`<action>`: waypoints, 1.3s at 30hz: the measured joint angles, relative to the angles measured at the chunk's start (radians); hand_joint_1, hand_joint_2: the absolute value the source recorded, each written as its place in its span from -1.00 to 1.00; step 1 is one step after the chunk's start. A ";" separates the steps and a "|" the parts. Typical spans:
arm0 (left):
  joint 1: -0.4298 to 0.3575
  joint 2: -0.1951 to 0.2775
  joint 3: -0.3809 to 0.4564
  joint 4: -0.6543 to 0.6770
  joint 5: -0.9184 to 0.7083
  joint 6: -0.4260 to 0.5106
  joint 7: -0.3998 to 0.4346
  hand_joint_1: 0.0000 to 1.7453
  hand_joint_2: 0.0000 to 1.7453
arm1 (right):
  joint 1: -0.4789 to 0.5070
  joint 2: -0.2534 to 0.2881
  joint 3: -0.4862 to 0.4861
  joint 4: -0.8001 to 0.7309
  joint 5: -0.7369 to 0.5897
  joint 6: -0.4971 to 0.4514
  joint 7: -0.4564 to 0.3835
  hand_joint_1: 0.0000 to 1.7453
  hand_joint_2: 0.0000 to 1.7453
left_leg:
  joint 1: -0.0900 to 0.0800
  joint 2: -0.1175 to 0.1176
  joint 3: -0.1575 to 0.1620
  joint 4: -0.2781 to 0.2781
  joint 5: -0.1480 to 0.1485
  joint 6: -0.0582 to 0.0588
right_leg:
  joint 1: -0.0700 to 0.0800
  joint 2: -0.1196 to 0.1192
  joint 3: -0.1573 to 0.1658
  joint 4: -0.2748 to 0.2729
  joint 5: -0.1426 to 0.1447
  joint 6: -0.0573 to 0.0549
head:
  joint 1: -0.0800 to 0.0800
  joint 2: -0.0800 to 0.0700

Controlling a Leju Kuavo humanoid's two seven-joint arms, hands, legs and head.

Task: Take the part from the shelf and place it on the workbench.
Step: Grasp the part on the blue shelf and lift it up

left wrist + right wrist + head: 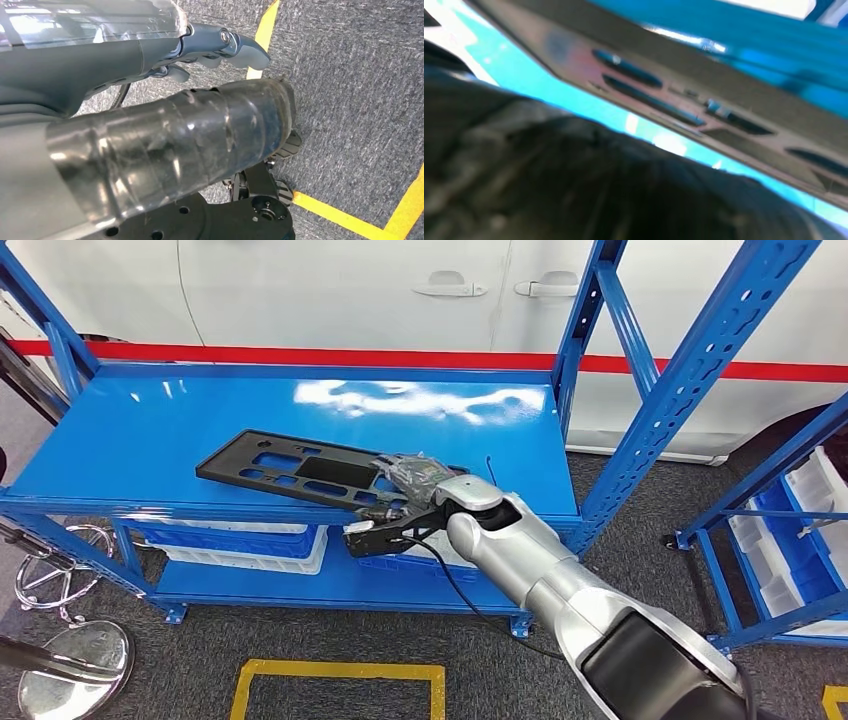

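The flat black part is shown lying on the blue shelf, its near end at the front edge, where the right hand is closed on it. The left hand, empty and loosely curled, is seen over grey carpet. Lifting and transfer to the workbench are judged outstanding. No writing is legible

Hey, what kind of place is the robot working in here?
Probably a car workshop or assembly area: blue steel shelving, a white car body behind it, and yellow floor tape. A black part lies on the shelf.
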 joint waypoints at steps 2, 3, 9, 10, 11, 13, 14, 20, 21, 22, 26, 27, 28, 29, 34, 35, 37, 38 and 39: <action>0.000 0.000 0.001 0.000 -0.001 0.000 0.000 -1.00 -1.00 | 0.007 0.002 0.000 0.007 -0.002 -0.003 -0.001 -1.00 -1.00 | 0.000 0.000 0.000 0.000 0.000 0.000 | 0.000 0.000 0.000 0.000 0.000 0.000 | 0.000 0.000; 0.000 0.000 0.002 0.000 -0.001 0.000 0.000 -1.00 -1.00 | 0.011 0.003 0.000 0.010 -0.002 -0.004 -0.003 -1.00 -1.00 | 0.000 0.000 0.000 0.000 0.000 0.000 | 0.000 0.000 0.000 0.000 0.000 0.000 | 0.000 0.000; -0.001 0.000 0.008 0.000 -0.008 0.000 0.004 -1.00 -1.00 | 0.027 0.009 0.001 0.032 -0.005 -0.016 -0.013 -1.00 -1.00 | 0.000 0.000 0.000 0.000 0.000 0.000 | 0.000 0.000 0.000 0.000 0.000 0.000 | 0.000 0.000; -0.001 0.000 0.009 0.000 -0.009 0.000 0.005 -1.00 -1.00 | 0.029 0.011 0.003 0.036 -0.005 -0.018 -0.014 -1.00 -1.00 | 0.000 0.000 0.000 0.000 0.000 0.000 | 0.000 0.000 0.000 0.000 0.000 0.000 | 0.000 0.000; -0.001 0.000 0.010 0.000 -0.010 0.000 0.005 -1.00 -1.00 | 0.031 0.012 0.007 0.040 -0.005 -0.020 -0.015 -1.00 -1.00 | 0.000 0.000 0.000 0.000 0.000 0.000 | 0.000 0.000 0.000 0.000 0.000 0.000 | 0.000 0.000; -0.001 0.000 0.014 0.000 -0.010 0.000 0.005 -1.00 -1.00 | 0.033 0.014 0.014 0.047 -0.005 -0.021 -0.016 -1.00 -1.00 | 0.000 0.000 0.000 0.000 0.000 0.000 | 0.000 0.000 0.000 0.000 0.000 0.000 | 0.000 0.000; -0.001 0.000 0.016 0.000 -0.010 0.000 0.005 -1.00 -1.00 | 0.035 0.016 0.016 0.049 -0.005 -0.021 -0.017 -1.00 -1.00 | 0.000 0.000 0.000 0.000 0.000 0.000 | 0.000 0.000 0.000 0.000 0.000 0.000 | 0.000 0.000; -0.002 0.000 0.023 0.000 -0.012 0.000 0.005 -1.00 -1.00 | 0.040 0.022 0.018 0.063 -0.005 -0.033 -0.013 -0.87 1.00 | 0.000 0.000 0.000 0.000 0.000 0.000 | 0.000 0.000 0.000 0.000 0.000 0.000 | 0.000 0.000; -0.002 0.000 0.024 0.000 -0.013 0.000 0.005 -1.00 -1.00 | 0.040 0.022 0.018 0.064 -0.005 -0.035 -0.013 -0.36 1.00 | 0.000 0.000 0.000 0.000 0.000 0.000 | 0.000 0.000 0.000 0.000 0.000 0.000 | 0.000 0.000; -0.002 0.000 0.024 0.000 -0.013 0.000 0.005 -1.00 -1.00 | 0.041 0.023 0.018 0.065 -0.005 -0.037 -0.012 0.13 1.00 | 0.000 0.000 0.000 0.000 0.000 0.000 | 0.000 0.000 0.000 0.000 0.000 0.000 | 0.000 0.000; -0.002 0.000 0.025 0.000 -0.016 0.000 0.005 -1.00 -1.00 | 0.043 0.024 0.018 0.070 0.003 -0.050 -0.006 1.00 1.00 | 0.000 0.000 0.000 0.000 0.000 0.000 | 0.000 0.000 0.000 0.000 0.000 0.000 | 0.000 0.000; -0.002 0.000 0.025 0.000 -0.018 0.000 0.005 -1.00 -1.00 | 0.045 0.024 0.018 0.071 0.007 -0.055 -0.003 1.00 1.00 | 0.000 0.000 0.000 0.000 0.000 0.000 | 0.000 0.000 0.000 0.000 0.000 0.000 | 0.000 0.000; -0.002 0.000 0.025 0.000 -0.019 0.000 0.005 -1.00 -1.00 | 0.046 0.024 0.018 0.071 0.011 -0.062 -0.001 1.00 1.00 | 0.000 0.000 0.000 0.000 0.000 0.000 | 0.000 0.000 0.000 0.000 0.000 0.000 | 0.000 0.000; -0.002 0.000 0.026 0.000 -0.020 0.000 0.005 -1.00 -1.00 | 0.047 0.024 0.018 0.072 0.014 -0.067 0.000 1.00 1.00 | 0.000 0.000 0.000 0.000 0.000 0.000 | 0.000 0.000 0.000 0.000 0.000 0.000 | 0.000 0.000; -0.002 0.000 0.029 0.000 -0.025 -0.002 0.005 -1.00 -1.00 | 0.052 0.023 0.018 0.072 0.025 -0.076 0.002 1.00 1.00 | 0.000 0.000 0.000 0.000 0.000 0.000 | 0.000 0.000 0.000 0.000 0.000 0.000 | 0.000 0.000; -0.002 0.000 0.029 0.000 -0.027 -0.002 0.005 -1.00 -1.00 | 0.054 0.023 0.018 0.072 0.029 -0.076 0.003 1.00 1.00 | 0.000 0.000 0.000 0.000 0.000 0.000 | 0.000 0.000 0.000 0.000 0.000 0.000 | 0.000 0.000; -0.002 0.000 0.030 0.000 -0.029 -0.003 0.004 -1.00 -1.00 | 0.056 0.021 0.018 0.073 0.033 -0.079 0.004 1.00 1.00 | 0.000 0.000 0.000 0.000 0.000 0.000 | 0.000 0.000 0.000 0.000 0.000 0.000 | 0.000 0.000; -0.002 0.000 0.031 0.000 -0.030 -0.003 0.004 -1.00 -1.00 | 0.057 0.020 0.018 0.073 0.034 -0.081 0.004 1.00 1.00 | 0.000 0.000 0.000 0.001 0.000 0.000 | 0.000 0.000 0.000 0.000 0.000 0.000 | 0.000 0.000; -0.002 0.000 0.031 0.000 -0.030 -0.003 0.004 -1.00 -1.00 | 0.057 0.019 0.018 0.073 0.034 -0.082 0.004 1.00 1.00 | 0.000 0.000 0.000 0.001 0.000 0.000 | 0.000 0.000 0.000 0.000 0.000 0.000 | 0.000 0.000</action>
